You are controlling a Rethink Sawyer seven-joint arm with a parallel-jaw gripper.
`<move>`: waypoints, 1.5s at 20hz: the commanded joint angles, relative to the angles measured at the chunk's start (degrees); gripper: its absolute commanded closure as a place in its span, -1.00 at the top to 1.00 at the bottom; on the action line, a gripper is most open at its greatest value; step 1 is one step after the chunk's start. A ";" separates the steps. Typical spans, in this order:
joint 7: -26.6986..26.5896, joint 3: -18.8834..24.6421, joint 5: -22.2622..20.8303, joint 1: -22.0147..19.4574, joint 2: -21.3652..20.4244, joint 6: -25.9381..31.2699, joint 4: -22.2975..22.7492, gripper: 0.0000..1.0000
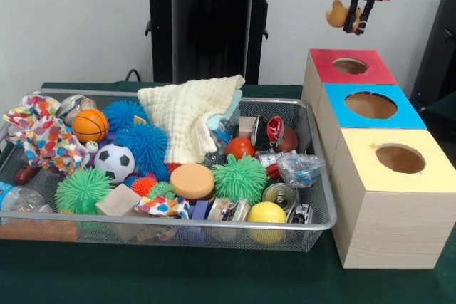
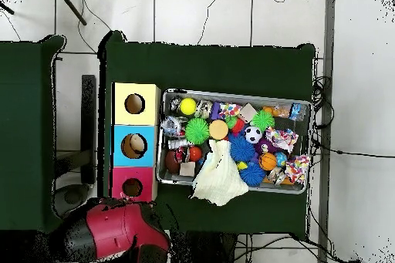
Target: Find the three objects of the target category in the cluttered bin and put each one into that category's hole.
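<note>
My gripper (image 1: pixel 354 26) hangs high at the right, above the far side of the red-topped box (image 1: pixel 324 62). It is shut on a small yellow-orange toy (image 1: pixel 335 14), which sticks out to the left of the fingers. In the overhead view only the red arm (image 2: pixel 116 229) shows, next to the red-topped box (image 2: pixel 119 177), and it hides the gripper. The wire mesh bin (image 1: pixel 313 140) lies left of the boxes, full of clutter; it also shows in the overhead view (image 2: pixel 235 94).
Three wooden boxes with round holes stand in a row: red, blue (image 1: pixel 338 97), yellow (image 1: pixel 363 140). The bin holds a cream cloth (image 1: pixel 189 115), a soccer ball (image 1: pixel 114 161), a basketball (image 1: pixel 90 125), blue (image 1: pixel 146 144) and green (image 1: pixel 239 178) spiky balls, a yellow ball (image 1: pixel 266 213) and cans (image 1: pixel 279 195).
</note>
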 commanded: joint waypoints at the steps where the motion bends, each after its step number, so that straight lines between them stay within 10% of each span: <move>1: 3.21 3.89 1.72 -3.66 0.39 3.12 -6.85 -1.00; 30: 7.80 2.78 1.11 -2.08 7.50 -7.80 -6.30 -1.00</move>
